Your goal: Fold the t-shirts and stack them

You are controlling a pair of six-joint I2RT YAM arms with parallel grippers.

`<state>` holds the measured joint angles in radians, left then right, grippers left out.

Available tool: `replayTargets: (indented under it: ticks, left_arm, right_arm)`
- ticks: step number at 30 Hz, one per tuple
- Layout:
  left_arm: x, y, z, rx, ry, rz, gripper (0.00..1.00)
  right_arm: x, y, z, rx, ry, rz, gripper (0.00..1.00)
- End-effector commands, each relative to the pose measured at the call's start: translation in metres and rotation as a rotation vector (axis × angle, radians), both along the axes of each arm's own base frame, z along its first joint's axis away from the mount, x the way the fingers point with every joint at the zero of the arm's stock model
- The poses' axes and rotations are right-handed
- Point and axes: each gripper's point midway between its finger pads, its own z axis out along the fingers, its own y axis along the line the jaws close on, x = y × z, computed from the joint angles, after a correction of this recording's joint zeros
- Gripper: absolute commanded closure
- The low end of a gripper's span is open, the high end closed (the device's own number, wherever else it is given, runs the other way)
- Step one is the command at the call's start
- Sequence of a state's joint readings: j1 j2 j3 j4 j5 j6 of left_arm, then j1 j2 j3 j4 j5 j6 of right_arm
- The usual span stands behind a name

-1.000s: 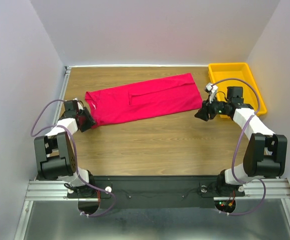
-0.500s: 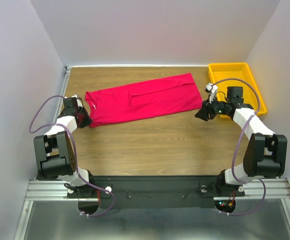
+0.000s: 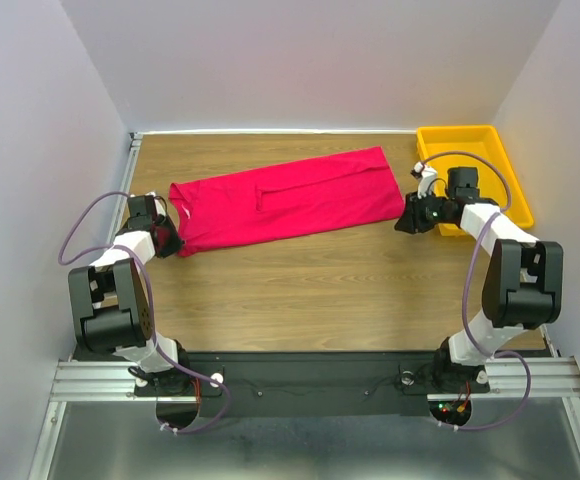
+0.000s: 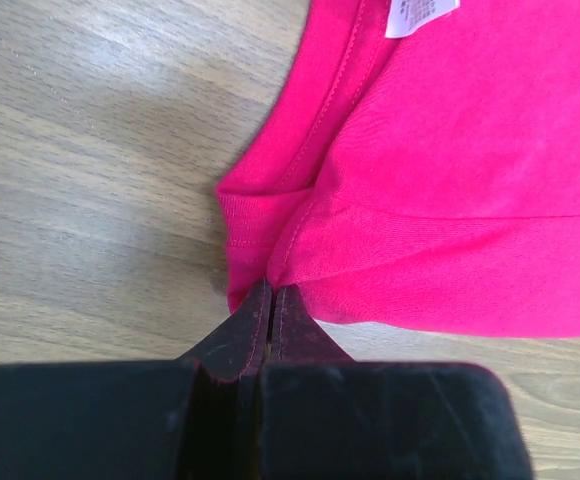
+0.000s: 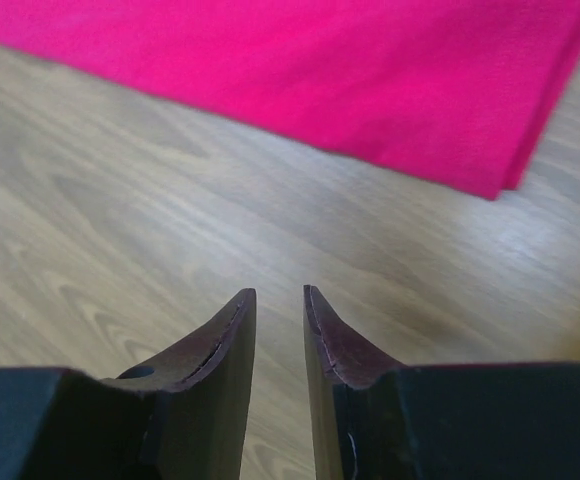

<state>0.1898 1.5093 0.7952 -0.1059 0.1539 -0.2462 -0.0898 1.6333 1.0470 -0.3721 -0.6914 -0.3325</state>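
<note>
the t-shirt [image 3: 285, 200] is lying on the table [image 3: 310, 290] as one long crimson band, already doubled along its length. it is running from the collar end at the left to the hem end at the far right, just beside the yellow tray [image 3: 467, 150].

the left gripper [image 4: 271, 298] is sitting low at the near collar corner. its jaws are pressed right together, and the cloth is puckering into the tips, so it looks to be pinching that corner's edge. the white label [image 4: 420, 12] is showing just beyond, which tells us this is the neck end. that corner is the natural handle for carrying one end over the other.

over on the other side, the right gripper [image 5: 278, 300] is hovering above bare wood, a little short of the hem corner. its jaws are standing narrowly apart with nothing between them. it is lining up on the near corner at that end, i'd say, so both near corners can be worked as a pair.

judging by the layout, the crosswise fold is what's coming, and stacking is not yet begun. the worry is the left pinch: it is looking shallow and may be catching only one layer.
</note>
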Motion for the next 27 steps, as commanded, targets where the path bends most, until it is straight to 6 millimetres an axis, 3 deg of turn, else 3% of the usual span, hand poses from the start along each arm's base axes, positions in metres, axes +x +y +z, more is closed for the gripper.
replayTargets:
  ticks: [1, 6, 9, 14, 27]
  left_arm:
    - [0.008, 0.005, 0.007, 0.017, -0.019, -0.009, 1.0]
    - [0.008, 0.004, 0.006, 0.014, -0.016, -0.013, 1.0]
    - [0.009, 0.004, 0.007, 0.013, -0.021, -0.014, 1.0]
    - [0.01, 0.005, 0.009, 0.015, -0.022, -0.01, 1.0]
    - [0.009, 0.012, 0.003, 0.047, 0.002, 0.004, 1.0]
  right_arm:
    - [0.037, -0.008, 0.015, -0.063, -0.084, -0.094, 0.69]
    - [0.059, -0.012, 0.015, -0.078, -0.105, -0.133, 0.73]
    - [0.07, -0.013, -0.005, -0.093, -0.062, -0.142, 0.74]
    - [0.085, -0.015, -0.016, -0.151, -0.058, -0.161, 0.75]
    - [0.093, -0.039, -0.052, -0.298, -0.009, -0.25, 0.78]
